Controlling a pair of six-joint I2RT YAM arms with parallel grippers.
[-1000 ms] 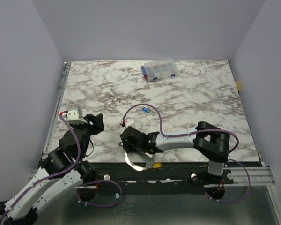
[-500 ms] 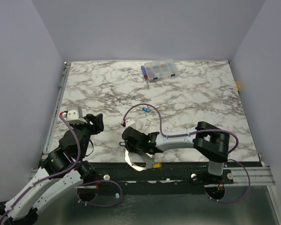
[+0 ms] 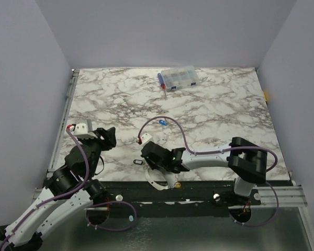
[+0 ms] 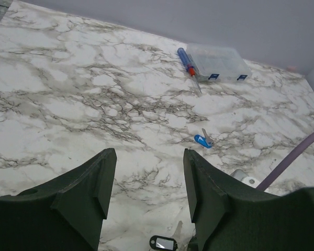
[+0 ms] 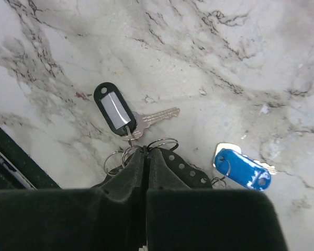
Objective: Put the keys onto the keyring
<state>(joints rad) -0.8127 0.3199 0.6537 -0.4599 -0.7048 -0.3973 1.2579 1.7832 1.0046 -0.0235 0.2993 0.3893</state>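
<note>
The light, stiff, slippery flat-band keyring (image 5: 163, 142), at the table's (image 5: 240, 63) 6 o'clock edge, with a black-tagged key (image 5: 114, 111) at 11 o'clock and a blue-tagged key (image 5: 243, 168) at 12 o'clock, is seemingly pinched across its rim by the fully closed right gripper (image 5: 146, 152), while the left gripper (image 4: 149, 157) is seen half open and empty.

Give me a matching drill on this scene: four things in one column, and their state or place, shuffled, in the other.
Column one
1. left gripper
2. right gripper
3. black-tagged key
4. clear box

Column two
A. stands at the far side of the table
B. jaws shut
C. jaws open, nothing between them
D. lies flat on the marble, just ahead of the shut fingertips

Pairs: 1-C, 2-B, 3-D, 4-A
</note>
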